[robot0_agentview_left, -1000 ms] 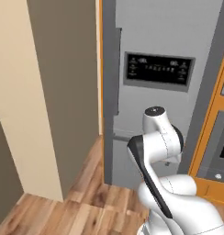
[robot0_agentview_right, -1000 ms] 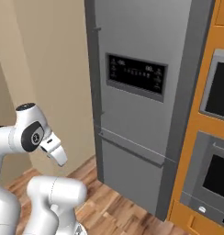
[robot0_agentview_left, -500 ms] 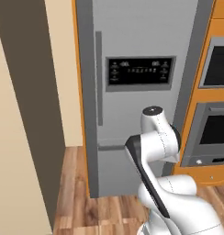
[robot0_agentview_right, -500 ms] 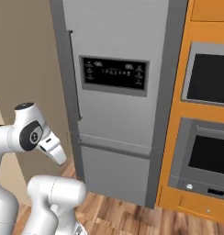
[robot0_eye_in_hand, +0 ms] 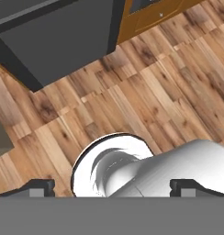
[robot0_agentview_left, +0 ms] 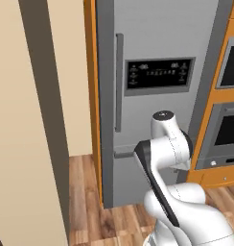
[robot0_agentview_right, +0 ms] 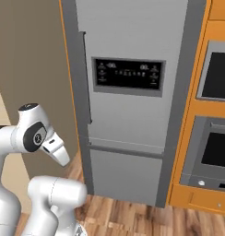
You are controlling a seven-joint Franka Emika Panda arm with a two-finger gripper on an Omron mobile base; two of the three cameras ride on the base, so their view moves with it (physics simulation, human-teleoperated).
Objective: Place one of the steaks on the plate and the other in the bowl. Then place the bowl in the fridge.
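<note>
One fridge (robot0_agentview_left: pixel 157 96) stands shut straight ahead, its black display panel (robot0_agentview_left: pixel 159 74) at about 3 o'clock of the long vertical handle (robot0_agentview_left: pixel 119 81). Below, the claw (robot0_eye_in_hand: pixel 111 186) hangs wide open and empty over the wooden floor (robot0_eye_in_hand: pixel 146 96).

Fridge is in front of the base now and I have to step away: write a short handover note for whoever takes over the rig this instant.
Gripper: open, holding nothing, pointing down at the wood floor; fingers spread wide.
Fridge: straight ahead of the base, doors shut, long vertical handle on its left side, black display panel beside it.
Done: nothing can be judged from these views; arm is folded close to the base.
Left: the fridge is not yet opened; the bowl has to go inside.
</note>
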